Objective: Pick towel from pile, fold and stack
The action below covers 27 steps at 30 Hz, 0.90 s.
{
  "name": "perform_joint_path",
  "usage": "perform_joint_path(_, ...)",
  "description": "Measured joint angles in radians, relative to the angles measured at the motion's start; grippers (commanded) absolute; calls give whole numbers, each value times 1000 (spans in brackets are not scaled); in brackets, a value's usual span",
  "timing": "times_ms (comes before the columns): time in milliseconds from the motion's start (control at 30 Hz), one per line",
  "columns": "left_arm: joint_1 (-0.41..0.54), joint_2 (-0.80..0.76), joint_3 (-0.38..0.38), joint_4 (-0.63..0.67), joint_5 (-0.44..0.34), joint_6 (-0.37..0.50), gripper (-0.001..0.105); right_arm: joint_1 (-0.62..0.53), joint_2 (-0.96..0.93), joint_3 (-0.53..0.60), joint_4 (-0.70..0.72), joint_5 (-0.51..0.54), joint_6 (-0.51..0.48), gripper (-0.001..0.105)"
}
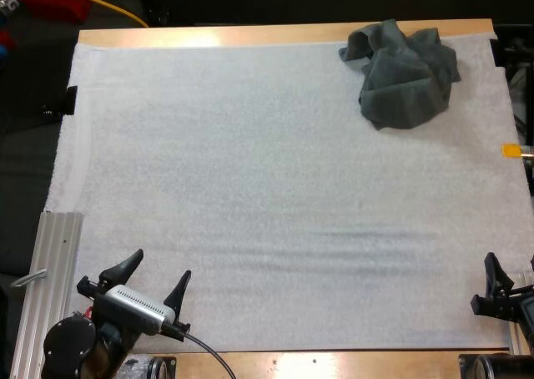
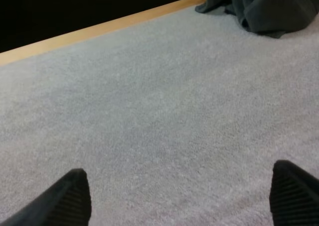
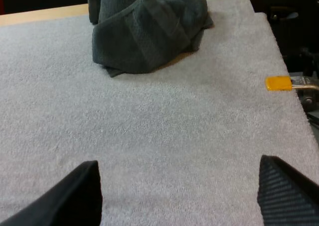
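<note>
A crumpled dark grey-green towel (image 1: 405, 74) lies in a heap at the far right corner of the white mat (image 1: 267, 195). My left gripper (image 1: 152, 280) hangs well above the front left of the mat, open, with nothing between its fingers (image 2: 70, 198). Far from it, the towel (image 2: 259, 7) sits by the mat's far edge. My right gripper (image 1: 501, 283) is at the front right edge of the mat, also open and holding nothing. Beyond its fingers (image 3: 281, 191), the towel (image 3: 147, 29) lies well ahead on the mat.
A wooden table edge (image 1: 250, 35) runs along the far side of the mat. A ridged metal rail (image 1: 52, 279) lies along the mat's left front side. The wide middle of the mat is bare.
</note>
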Motion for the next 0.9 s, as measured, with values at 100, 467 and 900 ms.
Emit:
perform_joint_path(100, 0, 0, 0, -3, 0, 0, 71, 0, 0, 0, 0, 0, 0, 64)
perform_joint_path(467, 0, 0, 0, -3, 0, 0, 71, 0, 0, 0, -2, 0, 0, 64)
perform_joint_path(900, 0, 0, -19, -138, 49, -78, 71, 0, 104, -124, -68, -91, -3, 64)
